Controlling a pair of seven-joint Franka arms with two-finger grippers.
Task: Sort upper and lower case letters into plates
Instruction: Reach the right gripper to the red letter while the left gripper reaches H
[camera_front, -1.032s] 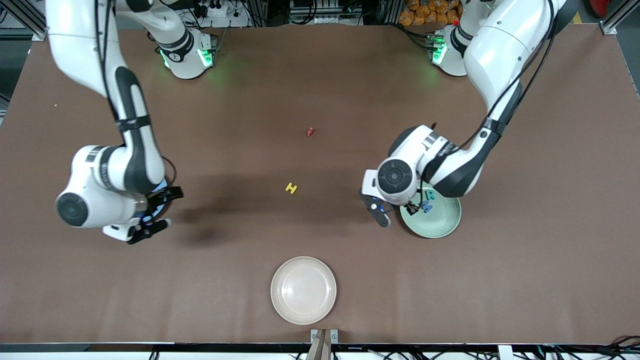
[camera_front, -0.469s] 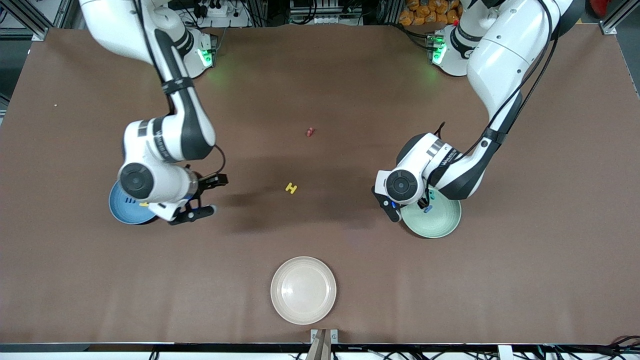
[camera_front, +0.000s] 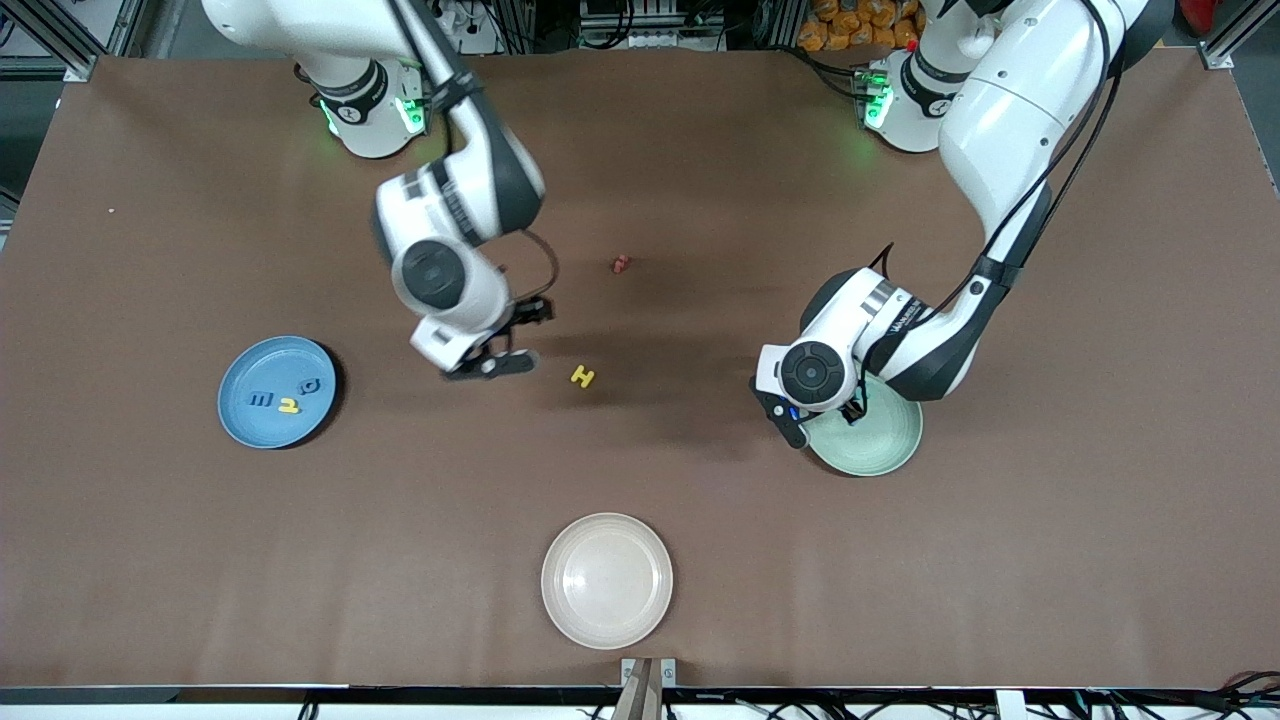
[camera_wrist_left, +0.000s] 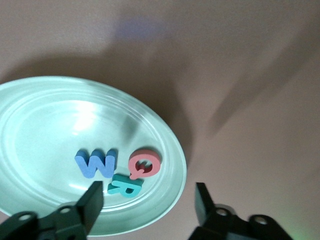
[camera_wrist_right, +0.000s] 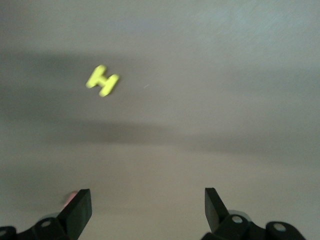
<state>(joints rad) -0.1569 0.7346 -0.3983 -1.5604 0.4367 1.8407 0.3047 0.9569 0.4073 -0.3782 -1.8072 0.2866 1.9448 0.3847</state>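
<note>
Mint plate (camera_wrist_left: 165, 145) holding 3 letters, left claw (camera_wrist_left: 147, 205) open above

The front camera is looking down from high across the brown matte surface (camera_front: 700, 560), facing both arm bases. The left wrist camera is hanging close over the round pale mint green plate (camera_wrist_left: 40, 125), also showing in front. The right wrist camera is facing down at the small yellow foam letter H (camera_wrist_right: 102, 80), likewise shared with front.

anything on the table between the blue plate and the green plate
Only the yellow H, lying on the table between the blue plate and the green plate; the front view shows it. The open right gripper hangs beside it.
</note>
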